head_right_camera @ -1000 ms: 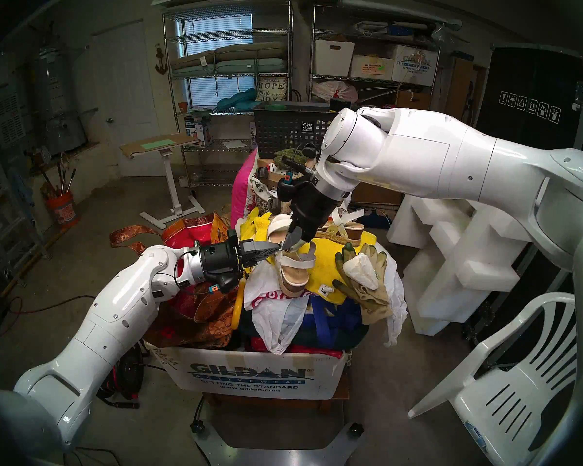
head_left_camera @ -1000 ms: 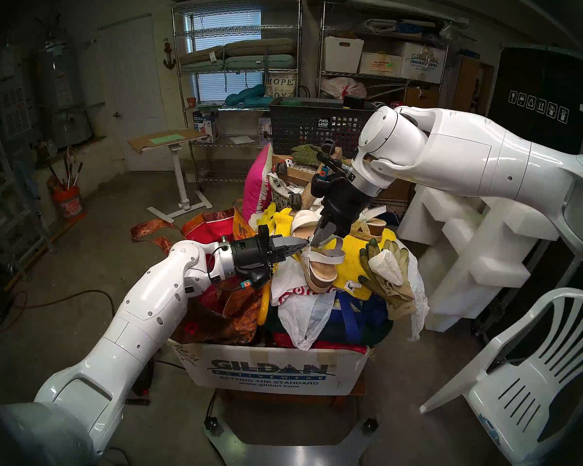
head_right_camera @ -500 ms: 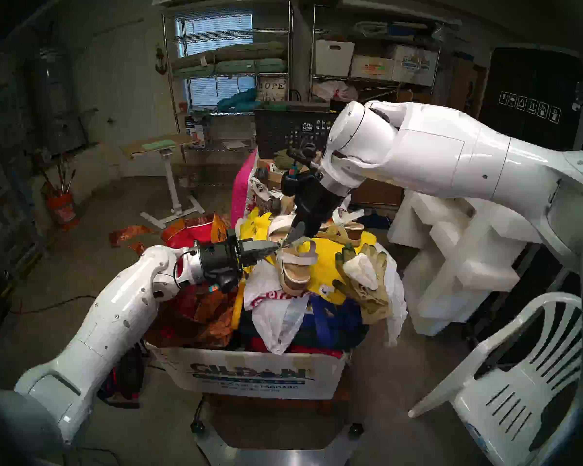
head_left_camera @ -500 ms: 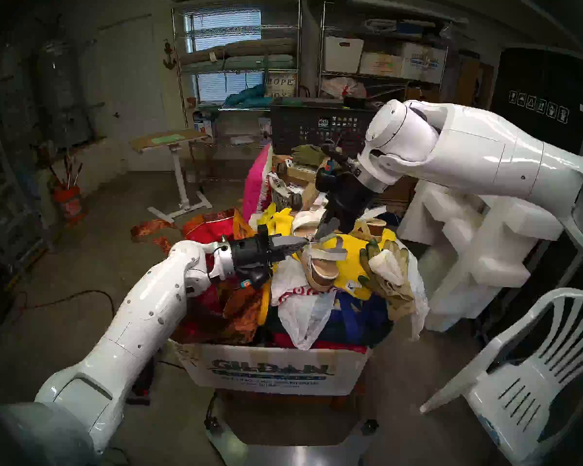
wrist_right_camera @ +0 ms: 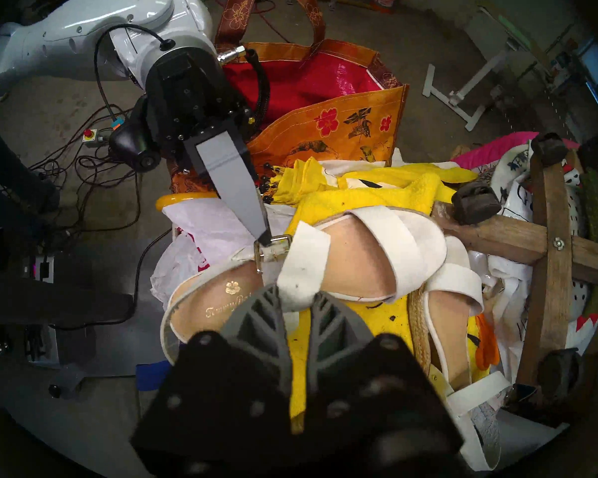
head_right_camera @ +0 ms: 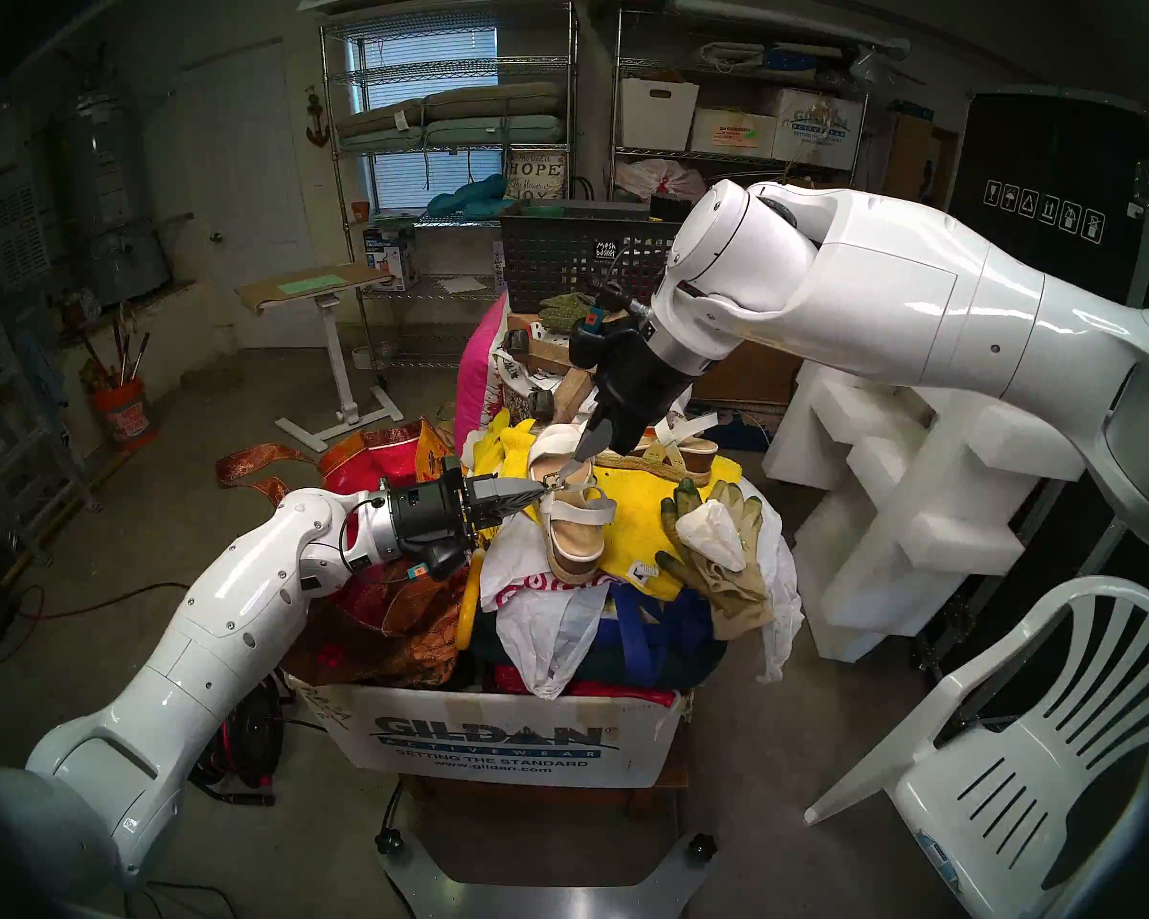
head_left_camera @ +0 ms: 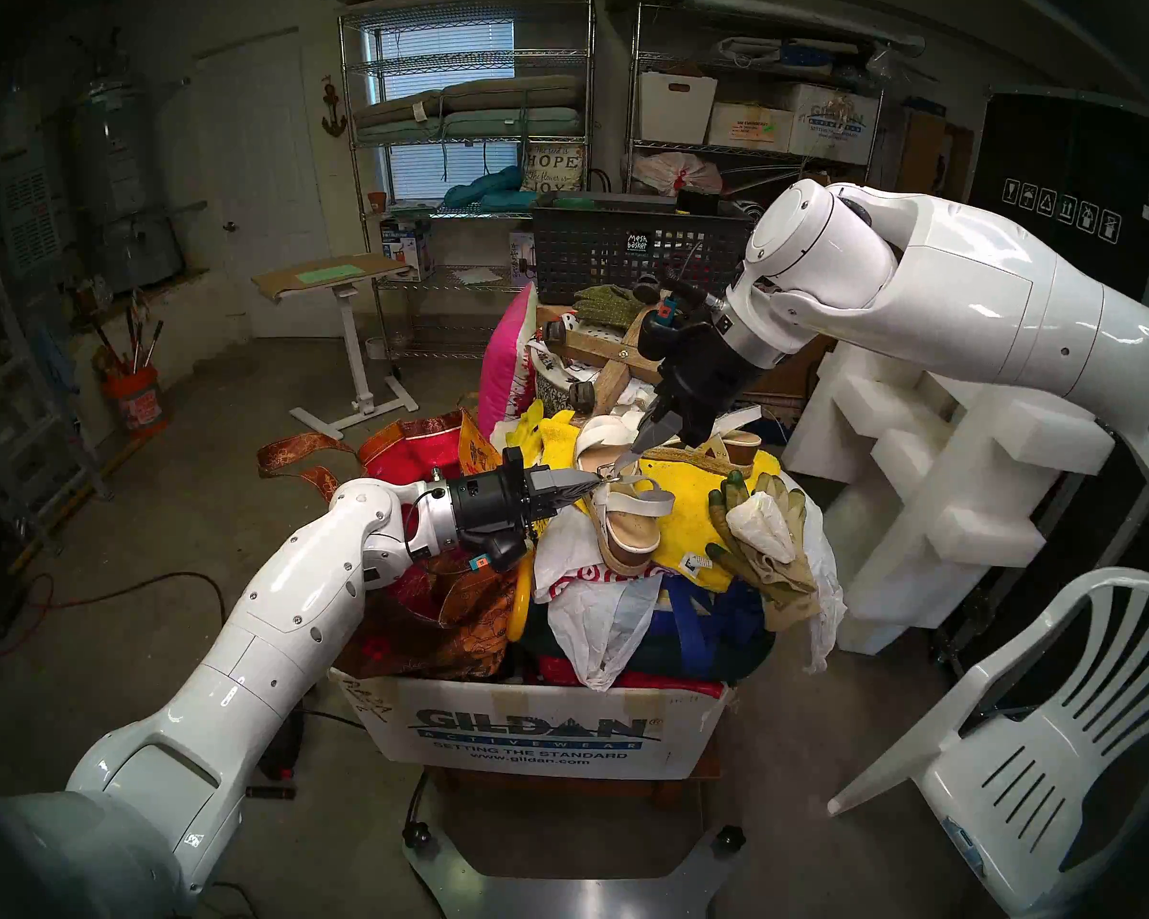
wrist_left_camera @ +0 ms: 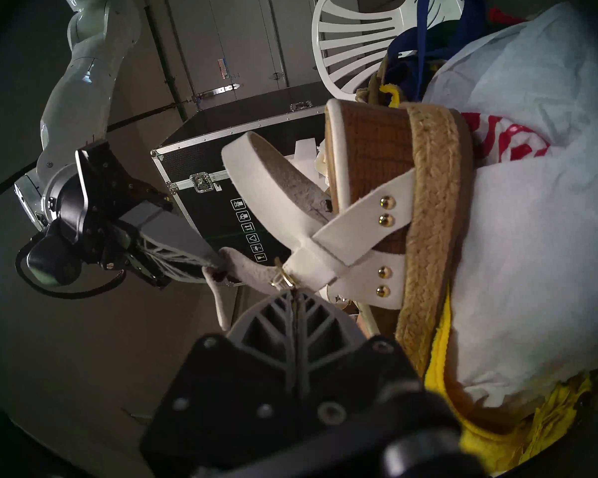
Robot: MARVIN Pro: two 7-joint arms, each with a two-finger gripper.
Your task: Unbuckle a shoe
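white strap pinched in right claw, left claw at buckle

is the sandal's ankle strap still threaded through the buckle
Yes: the strap passes through the buckle, its free end pinched in the right gripper.

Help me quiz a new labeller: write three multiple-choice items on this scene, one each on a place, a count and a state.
1. Where does the white-strapped sandal lie?
A. on the plastic chair
B. on the floor
C. on the pile in the cardboard box

2. How many gold studs show on its side straps in the left wrist view?
A. two
B. four
C. six

3. The right gripper is:
A. shut on the sandal's strap end
B. open above it
C. shut on a glove

Answers: C, it rests on the clutter heaped in the box; B, two pairs show; A, the white strap is pinched between its fingers.
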